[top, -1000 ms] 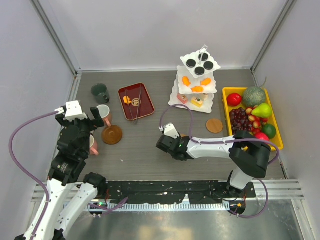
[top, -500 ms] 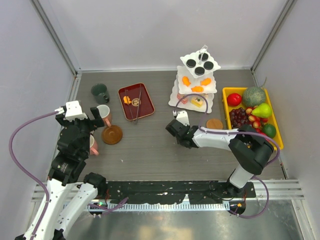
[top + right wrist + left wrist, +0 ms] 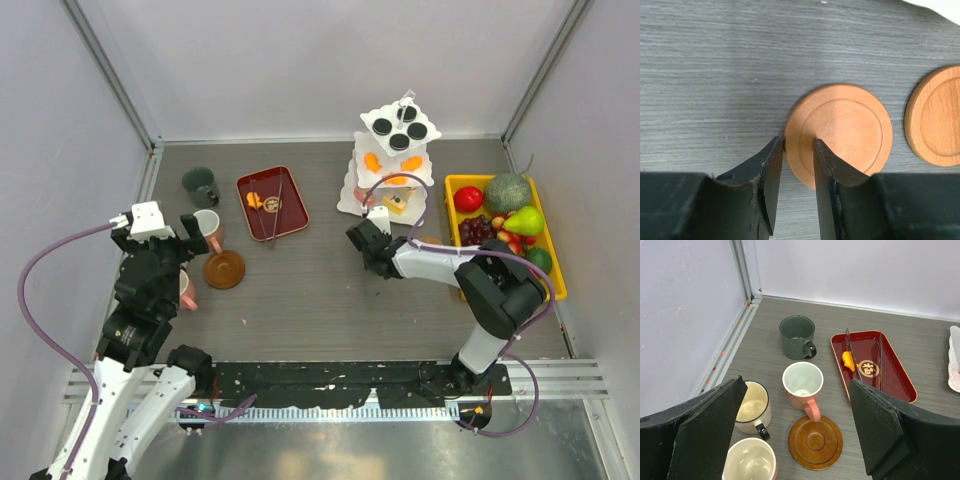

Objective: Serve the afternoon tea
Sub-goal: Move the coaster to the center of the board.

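Note:
My right gripper [image 3: 372,246] [image 3: 798,142] is part open at the rim of a light brown coaster [image 3: 845,132], low over the table in front of the white three-tier stand [image 3: 395,165]. A second coaster [image 3: 940,122] lies just right of it, partly hidden by the arm in the top view [image 3: 432,241]. The stand holds black round sweets [image 3: 400,128], orange sweets [image 3: 392,172] and pink-yellow sweets [image 3: 396,203]. My left gripper [image 3: 190,250] [image 3: 797,385] is open above two pink mugs [image 3: 802,382], the dark green mug [image 3: 797,335], a cream mug [image 3: 752,407] and a dark brown coaster [image 3: 816,441].
A dark red tray [image 3: 290,205] with metal tongs and one orange sweet [image 3: 848,360] lies right of the mugs. A yellow tray [image 3: 556,272] of fruit stands at the right wall. Grey walls close in the left, back and right sides.
My right gripper has moved from the table's middle up and to the right, toward the stand. The left arm has not moved.

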You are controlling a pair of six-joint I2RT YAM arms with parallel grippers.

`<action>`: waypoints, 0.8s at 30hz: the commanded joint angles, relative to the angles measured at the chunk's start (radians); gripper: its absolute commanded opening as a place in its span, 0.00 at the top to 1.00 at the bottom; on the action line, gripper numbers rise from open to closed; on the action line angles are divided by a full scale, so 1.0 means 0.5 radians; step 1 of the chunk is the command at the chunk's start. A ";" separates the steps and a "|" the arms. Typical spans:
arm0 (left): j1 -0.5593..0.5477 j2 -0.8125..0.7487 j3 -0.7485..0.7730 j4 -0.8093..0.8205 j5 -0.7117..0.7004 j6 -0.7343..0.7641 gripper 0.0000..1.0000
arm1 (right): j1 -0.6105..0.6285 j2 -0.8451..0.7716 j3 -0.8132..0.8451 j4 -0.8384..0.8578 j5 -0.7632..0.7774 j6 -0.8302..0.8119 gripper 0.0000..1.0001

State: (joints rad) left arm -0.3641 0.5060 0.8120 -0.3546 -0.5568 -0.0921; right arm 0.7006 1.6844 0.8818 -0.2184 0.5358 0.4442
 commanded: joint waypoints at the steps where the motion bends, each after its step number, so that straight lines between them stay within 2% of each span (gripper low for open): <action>1: 0.007 -0.003 -0.004 0.102 -0.006 0.028 0.04 | -0.042 0.104 0.046 0.001 -0.090 -0.039 0.64; 24: 0.007 -0.021 -0.013 0.111 -0.019 0.037 0.04 | -0.076 0.212 0.212 0.243 -0.516 -0.109 0.66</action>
State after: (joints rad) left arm -0.3641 0.5056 0.8116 -0.3542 -0.5571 -0.0875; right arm 0.6579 1.7634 0.9775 -0.1452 0.4072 0.3706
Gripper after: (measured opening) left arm 0.960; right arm 0.345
